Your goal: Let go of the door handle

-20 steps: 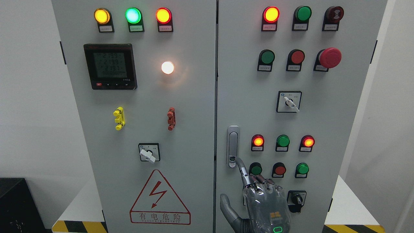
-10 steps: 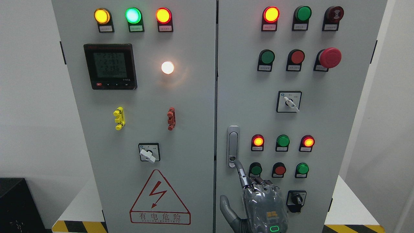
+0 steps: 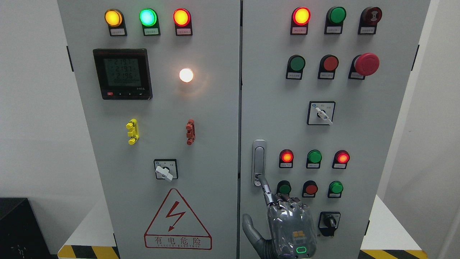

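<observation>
The right hand [image 3: 291, 230] rises from the bottom edge before the cabinet's right door [image 3: 377, 136]. Its index fingertip [image 3: 261, 178] touches the lower end of the door handle [image 3: 258, 162], which stands directly above and left of the hand. A row of three buttons [image 3: 311, 188] sits just above the knuckles. A rotary switch [image 3: 329, 223] lies immediately right of the hand. The warning triangle [image 3: 177, 219] is well to its left, on the left door [image 3: 158, 144].

An industrial electrical room or test lab.
A tall grey control cabinet [image 3: 201, 144] fills the view, with lit indicator lamps [image 3: 147, 17], push buttons [image 3: 314, 157], a red emergency stop [image 3: 366, 64], a digital meter [image 3: 122, 73], selector switches [image 3: 165, 169] and a high-voltage warning triangle [image 3: 177, 220]; black-and-yellow hazard tape [image 3: 88, 251] marks its base against plain white walls [image 3: 32, 108].
</observation>
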You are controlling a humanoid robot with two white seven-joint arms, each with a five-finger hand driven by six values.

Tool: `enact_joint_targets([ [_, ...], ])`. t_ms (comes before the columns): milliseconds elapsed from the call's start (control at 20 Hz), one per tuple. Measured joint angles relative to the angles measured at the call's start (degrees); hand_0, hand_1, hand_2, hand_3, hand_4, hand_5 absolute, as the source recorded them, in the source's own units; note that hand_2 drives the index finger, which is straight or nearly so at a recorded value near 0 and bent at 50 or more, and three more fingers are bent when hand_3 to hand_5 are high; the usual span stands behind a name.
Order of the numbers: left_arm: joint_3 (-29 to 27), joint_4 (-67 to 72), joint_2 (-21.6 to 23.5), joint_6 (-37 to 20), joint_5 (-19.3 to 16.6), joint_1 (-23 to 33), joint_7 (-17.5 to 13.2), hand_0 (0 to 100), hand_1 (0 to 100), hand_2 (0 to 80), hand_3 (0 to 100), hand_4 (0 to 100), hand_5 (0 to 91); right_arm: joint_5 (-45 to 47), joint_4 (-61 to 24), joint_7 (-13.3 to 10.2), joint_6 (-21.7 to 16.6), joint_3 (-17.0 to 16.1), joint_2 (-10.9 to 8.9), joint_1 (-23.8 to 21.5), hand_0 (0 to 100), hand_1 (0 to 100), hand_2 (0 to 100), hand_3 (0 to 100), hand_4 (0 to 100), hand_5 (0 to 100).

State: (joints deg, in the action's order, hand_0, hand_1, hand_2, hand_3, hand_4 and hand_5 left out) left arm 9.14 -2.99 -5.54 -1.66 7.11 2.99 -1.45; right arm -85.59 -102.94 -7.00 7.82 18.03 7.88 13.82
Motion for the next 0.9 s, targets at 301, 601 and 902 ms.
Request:
enact_joint_targets([
  [301,0.0,0.0,0.0,0.0,0.0,0.0,0.0,0,0,4.5,10,0,0.0,-0.1,0.7,0.1,0.4,0.6,0.02,0.5,40,26,0,75,73,72],
  [601,0.0,0.0,0.0,0.0,0.0,0.0,0.0,0,0,4.5,10,0,0.0,-0.1,1.8,0.1,1.3,0.9,0.05,1.5,39,26,0,76,73,72],
  [902,0.0,0.0,0.0,0.0,0.0,0.0,0.0,0,0,4.5,10,0,0.0,-0.1,2.5,0.1,1.5,1.0,0.09,2.3,39,26,0,76,73,72],
])
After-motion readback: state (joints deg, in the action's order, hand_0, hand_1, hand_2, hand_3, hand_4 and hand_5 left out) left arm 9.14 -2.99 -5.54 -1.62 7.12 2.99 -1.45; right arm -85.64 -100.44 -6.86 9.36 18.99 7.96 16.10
